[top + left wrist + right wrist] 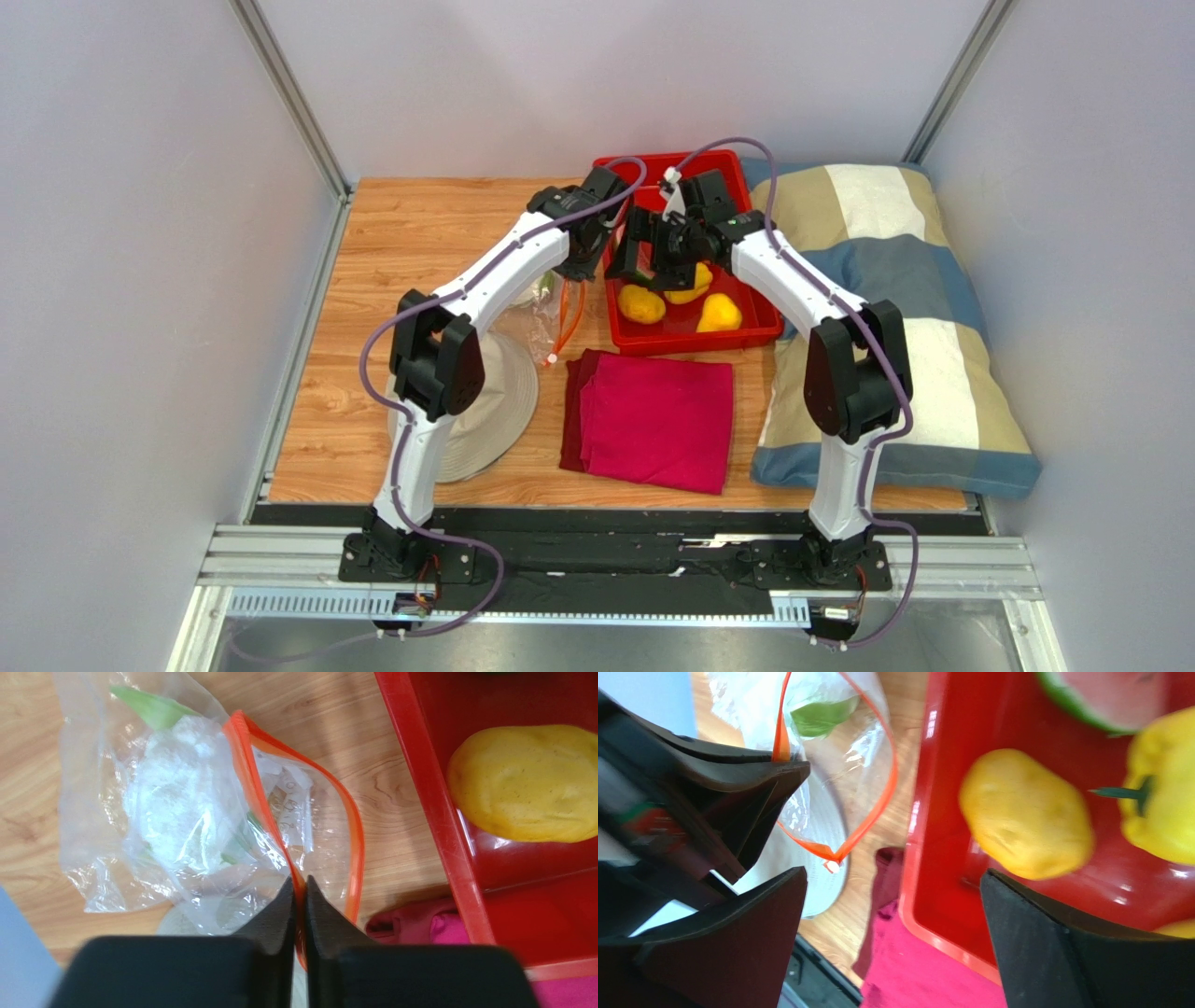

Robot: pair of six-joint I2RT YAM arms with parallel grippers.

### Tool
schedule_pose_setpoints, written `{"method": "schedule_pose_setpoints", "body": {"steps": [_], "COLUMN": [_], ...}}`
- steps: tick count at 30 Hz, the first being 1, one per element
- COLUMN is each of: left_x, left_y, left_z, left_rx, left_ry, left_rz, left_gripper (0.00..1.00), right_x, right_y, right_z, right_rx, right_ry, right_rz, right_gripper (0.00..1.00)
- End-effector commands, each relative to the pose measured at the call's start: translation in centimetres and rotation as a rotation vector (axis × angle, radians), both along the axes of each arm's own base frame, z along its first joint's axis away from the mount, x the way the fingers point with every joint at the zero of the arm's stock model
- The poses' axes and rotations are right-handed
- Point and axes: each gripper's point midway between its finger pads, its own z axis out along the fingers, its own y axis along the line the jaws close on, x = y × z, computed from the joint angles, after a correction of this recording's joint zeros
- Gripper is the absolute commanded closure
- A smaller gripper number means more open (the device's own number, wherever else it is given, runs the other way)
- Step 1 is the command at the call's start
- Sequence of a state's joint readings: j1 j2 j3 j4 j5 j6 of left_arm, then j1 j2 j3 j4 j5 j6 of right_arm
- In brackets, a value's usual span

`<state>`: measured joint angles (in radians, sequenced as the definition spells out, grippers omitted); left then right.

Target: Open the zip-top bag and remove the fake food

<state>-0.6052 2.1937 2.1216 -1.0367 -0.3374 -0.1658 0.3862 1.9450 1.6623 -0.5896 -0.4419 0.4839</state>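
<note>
The clear zip-top bag [119,833] lies on the wood left of the red tray [429,798], its mouth gaping. My left gripper [300,885] is shut on its orange zip strip [242,756]. A white cauliflower [182,784] with green leaves is still inside. In the top view the bag [544,301] sits under my left gripper [575,273]. My right gripper [892,931] is open and empty, over the tray's near-left edge [654,266]. In the tray lie a yellow fruit [1025,815], a yellow bell pepper [1165,791] and a watermelon slice [1102,696].
A folded red cloth [652,417] lies in front of the tray [701,336]. A beige hat [498,406] lies at the front left, partly under the bag. A checked pillow [898,322] fills the right side. Grey walls enclose the table.
</note>
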Motion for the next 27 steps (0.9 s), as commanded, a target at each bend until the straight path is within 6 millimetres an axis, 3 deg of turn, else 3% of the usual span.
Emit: {"method": "schedule_pose_setpoints", "body": {"steps": [1,6,13,15,18,27], "left_x": [0.7,-0.4,-1.0,-1.1,-1.4,-1.4], "left_y": [0.8,1.1,0.5,0.3,-0.1,-0.5], "left_z": [4.0,7.4,8.9,8.8,8.4,8.3], "left_rx": [-0.053,-0.203,-0.291,-0.306,-0.325,-0.356], "left_ry": [-0.062,-0.069,-0.063,-0.054,-0.033,-0.021], "left_rz": [0.0,0.006,-0.006,-0.002,-0.004,0.01], "left_gripper": [1.0,1.0,1.0,1.0,1.0,1.0], "right_x": [1.3,1.7,0.8,0.8,1.1,2.8], "right_y": [2.5,6.2,11.2,12.3,13.3,13.4], "right_z": [1.9,1.5,0.0,-0.4,-0.9,-2.0], "right_rx": [0.176,0.218,0.319,0.348,0.358,0.347], "right_ry": [-0.047,-0.064,0.006,0.02,0.02,0.013], "right_rz": [-0.005,0.065,0.105,0.098,0.085,-0.064], "right_gripper": [0.1,0.31,0.48,0.45,0.32,0.1]}}
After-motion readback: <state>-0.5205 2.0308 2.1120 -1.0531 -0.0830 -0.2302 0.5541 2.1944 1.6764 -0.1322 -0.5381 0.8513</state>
